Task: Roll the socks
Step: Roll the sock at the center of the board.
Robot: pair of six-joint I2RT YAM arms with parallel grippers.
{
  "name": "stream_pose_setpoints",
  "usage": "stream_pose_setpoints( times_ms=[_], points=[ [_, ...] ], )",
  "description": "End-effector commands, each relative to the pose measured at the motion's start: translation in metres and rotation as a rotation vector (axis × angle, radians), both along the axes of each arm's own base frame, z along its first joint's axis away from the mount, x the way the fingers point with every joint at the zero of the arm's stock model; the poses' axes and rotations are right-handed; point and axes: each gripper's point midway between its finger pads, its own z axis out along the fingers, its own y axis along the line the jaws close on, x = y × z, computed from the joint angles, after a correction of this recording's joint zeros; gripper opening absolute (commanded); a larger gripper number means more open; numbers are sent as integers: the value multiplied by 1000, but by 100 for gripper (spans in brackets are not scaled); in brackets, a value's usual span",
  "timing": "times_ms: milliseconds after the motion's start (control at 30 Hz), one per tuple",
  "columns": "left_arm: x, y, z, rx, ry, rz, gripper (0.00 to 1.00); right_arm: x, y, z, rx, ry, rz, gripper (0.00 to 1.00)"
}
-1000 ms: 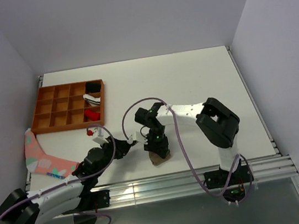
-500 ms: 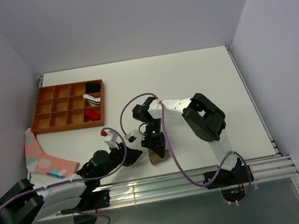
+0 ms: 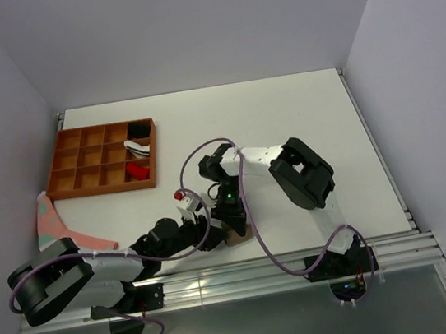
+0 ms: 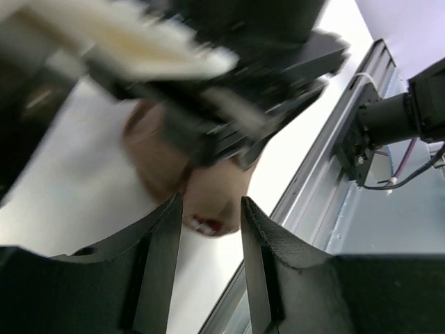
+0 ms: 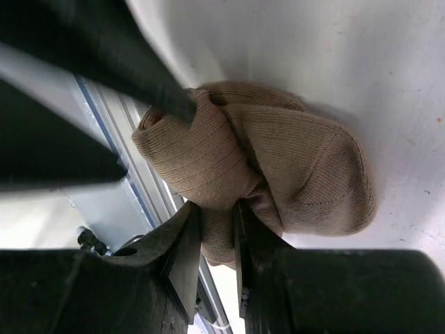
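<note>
Near edge, just beyond the aluminium rail [image 3: 384,248]: the tan-brown sock [image 5: 292,167] lies bunched in a loose, part-formed roll on the white table [image 3: 281,109].

Right gripper [image 5: 217,217] stands over the bundle, jaws pressed together on a fold of knit at its edge.

Left gripper [image 4: 210,209] sits low at the bundle's left, jaws spread. The striped cuff end shows in the gap but is not clamped (this wrist view is blurred).

Red sock: bundled in the divider tray; there is also a reddish trace at the roll's open end.

Judgement: the fabric is light, soft and limp, and likely to slump and unroll if released. It is best gripped across the roll's full thickness, not by one layer.

Farther left lies a pink patterned sock [image 3: 53,228]. Farthest is a wooden divider tray [image 3: 101,189], with three bundles in its right-hand column.
</note>
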Motion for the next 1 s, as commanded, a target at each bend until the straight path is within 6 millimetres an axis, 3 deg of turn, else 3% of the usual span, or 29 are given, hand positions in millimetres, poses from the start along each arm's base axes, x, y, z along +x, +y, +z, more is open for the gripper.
stream_pose_setpoints(
  times_ms=[0,600,700,967],
  points=[
    [6,-19,25,-45,-94,-36,45,9,1,-19,3,-33,29,22],
    [8,-28,-6,54,-56,-42,46,12,3,-20,-4,-18,16,22],
    [11,-27,-12,76,-43,-24,41,13,5,-20,3,-28,8,23],
    [11,-24,-35,147,12,-5,6,21,12,-14,55,-90,-38,35]
  ],
)
